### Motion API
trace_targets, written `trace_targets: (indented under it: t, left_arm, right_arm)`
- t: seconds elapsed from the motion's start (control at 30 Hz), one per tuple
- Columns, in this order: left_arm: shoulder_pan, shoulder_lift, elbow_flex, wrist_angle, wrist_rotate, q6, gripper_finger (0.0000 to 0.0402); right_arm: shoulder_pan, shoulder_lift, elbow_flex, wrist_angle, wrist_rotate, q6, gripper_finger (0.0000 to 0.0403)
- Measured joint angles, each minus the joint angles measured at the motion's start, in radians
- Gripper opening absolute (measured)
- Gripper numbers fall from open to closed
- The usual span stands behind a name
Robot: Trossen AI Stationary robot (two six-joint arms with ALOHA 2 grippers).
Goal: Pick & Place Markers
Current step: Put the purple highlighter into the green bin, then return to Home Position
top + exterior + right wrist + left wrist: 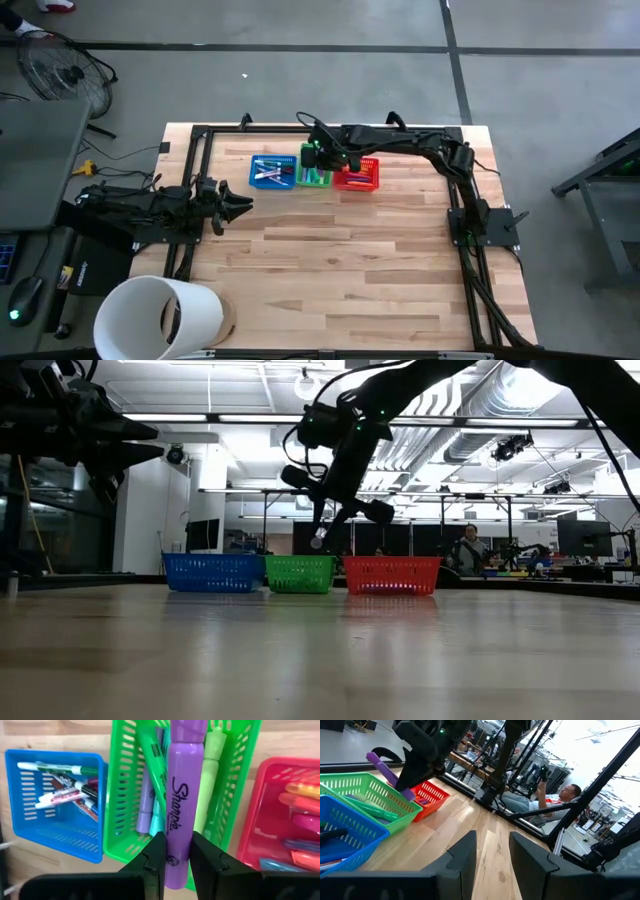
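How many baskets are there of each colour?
Blue basket: 1
Green basket: 1
Red basket: 1
Total: 3 baskets

3 baskets (315, 172) in a row on the table (340, 270), right gripper (318, 155) above the green one.

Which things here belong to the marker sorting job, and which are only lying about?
Job:
- purple plastic Sharpie marker, held in right gripper
- blue mesh plastic basket
- green mesh plastic basket
- red mesh plastic basket

Lying about:
- white cylindrical paper roll
- round metal floor fan
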Motion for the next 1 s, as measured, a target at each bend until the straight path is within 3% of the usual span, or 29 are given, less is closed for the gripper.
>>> trace_targets:
  t: [0.47, 0.67, 0.87, 1.0]
  left_arm:
    - [0.000, 0.000, 0.000, 0.000, 0.006, 0.000, 0.0115]
    - [0.000, 0.000, 0.000, 0.000, 0.006, 0.000, 0.0115]
    - [0.000, 0.000, 0.000, 0.000, 0.006, 0.000, 0.0115]
    - [0.000, 0.000, 0.000, 0.000, 0.006, 0.000, 0.0115]
  right_arm:
    - [0.010, 0.003, -0.046, 0.116, -0.002, 0.019, 0.0054]
    - [0.014, 0.008, -0.046, 0.080, -0.001, -0.001, 0.0054]
    - [0.015, 0.008, -0.046, 0.062, -0.002, -0.002, 0.0124]
    - [0.015, 0.008, -0.046, 0.074, -0.004, -0.002, 0.0145]
